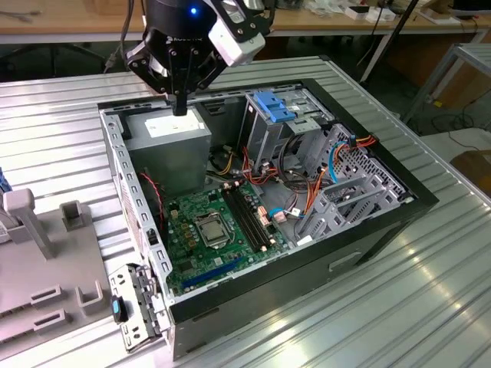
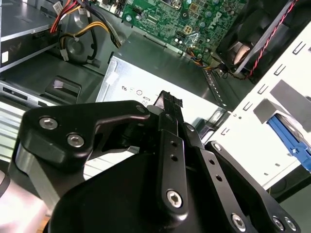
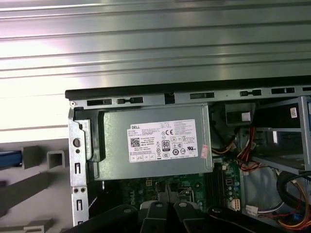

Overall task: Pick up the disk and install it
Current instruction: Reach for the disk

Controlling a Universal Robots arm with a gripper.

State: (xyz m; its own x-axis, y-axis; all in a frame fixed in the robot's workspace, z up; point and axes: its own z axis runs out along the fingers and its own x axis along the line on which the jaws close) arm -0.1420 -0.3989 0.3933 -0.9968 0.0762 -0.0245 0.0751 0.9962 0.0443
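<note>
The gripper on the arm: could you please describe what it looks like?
The gripper is matte black, its broad body narrowing into jointed linkage fingers fastened with silver screws, as the second wrist view shows. In the exterior view a small blue light glows on the body, and a white boxy module sits beside it.

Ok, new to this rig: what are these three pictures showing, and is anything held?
One robot arm with a gripper hangs over an open computer case on a metal table. The exterior view looks on from off the arm; both wrist views ride on the arm and look into the case. The gripper is above the grey box with a white label, shut and holding nothing. The disk, likely that blue edge on the grey stand beside the case, lies untouched.
</note>
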